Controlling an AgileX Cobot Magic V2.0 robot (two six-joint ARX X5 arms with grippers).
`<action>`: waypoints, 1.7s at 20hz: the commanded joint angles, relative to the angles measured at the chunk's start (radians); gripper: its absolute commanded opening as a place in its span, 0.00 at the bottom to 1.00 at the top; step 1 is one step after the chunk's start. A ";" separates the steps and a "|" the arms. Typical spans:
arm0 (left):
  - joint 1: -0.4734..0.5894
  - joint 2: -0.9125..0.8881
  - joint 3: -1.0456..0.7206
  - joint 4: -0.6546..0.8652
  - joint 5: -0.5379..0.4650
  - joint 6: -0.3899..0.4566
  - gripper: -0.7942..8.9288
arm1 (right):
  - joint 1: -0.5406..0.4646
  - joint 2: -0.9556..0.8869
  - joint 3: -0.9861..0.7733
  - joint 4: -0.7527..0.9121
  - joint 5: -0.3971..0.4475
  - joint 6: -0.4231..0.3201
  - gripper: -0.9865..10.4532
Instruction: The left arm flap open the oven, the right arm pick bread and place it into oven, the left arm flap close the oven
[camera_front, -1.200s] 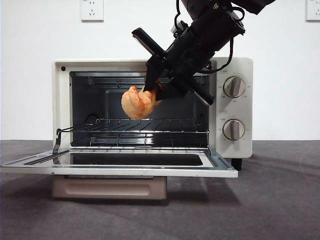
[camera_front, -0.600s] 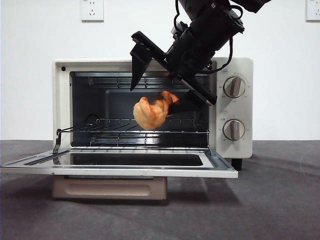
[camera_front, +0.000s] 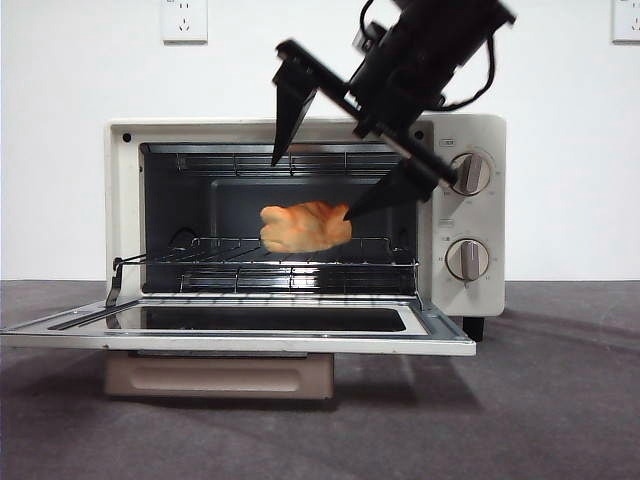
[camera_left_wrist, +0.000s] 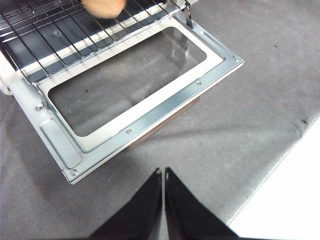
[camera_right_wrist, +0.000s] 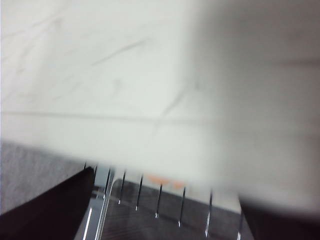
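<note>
The bread (camera_front: 305, 227) lies on the wire rack (camera_front: 265, 262) inside the oven (camera_front: 462, 215), a little right of the rack's middle, its long side level; in the left wrist view it shows only as a blurred orange patch (camera_left_wrist: 102, 7) at the back of the rack. The rack spans the oven's dark inside at mid height. The oven's door (camera_front: 240, 330) is folded fully down and lies flat, with its glass pane facing up and its beige handle (camera_front: 218, 376) hanging beneath the front edge. Two round knobs (camera_front: 468, 173) sit one above the other on the cream panel at the oven's right side.

The right gripper (camera_front: 315, 185) hangs in front of the oven's upper opening, its jaws spread wide apart and holding nothing: one tip is at the oven's top edge, the other ends just beside the right end of the bread. Whether that tip touches the bread cannot be told. The right wrist view is blurred and shows mostly the pale top of the oven.

The left gripper (camera_left_wrist: 163, 172) waits off the door's front edge, over the grey tabletop (camera_front: 560, 400), its jaws pressed together and empty.
</note>
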 joint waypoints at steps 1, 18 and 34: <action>-0.008 0.003 0.017 0.011 -0.003 -0.003 0.10 | 0.010 -0.018 0.009 -0.047 -0.019 -0.019 0.50; 0.074 0.081 0.016 -0.045 -0.196 -0.195 0.10 | 0.142 -0.451 0.009 -0.705 -0.075 -0.343 0.50; 0.621 0.537 -0.053 0.047 0.414 -0.215 0.10 | 0.142 -0.936 0.009 -1.128 0.132 -0.402 0.10</action>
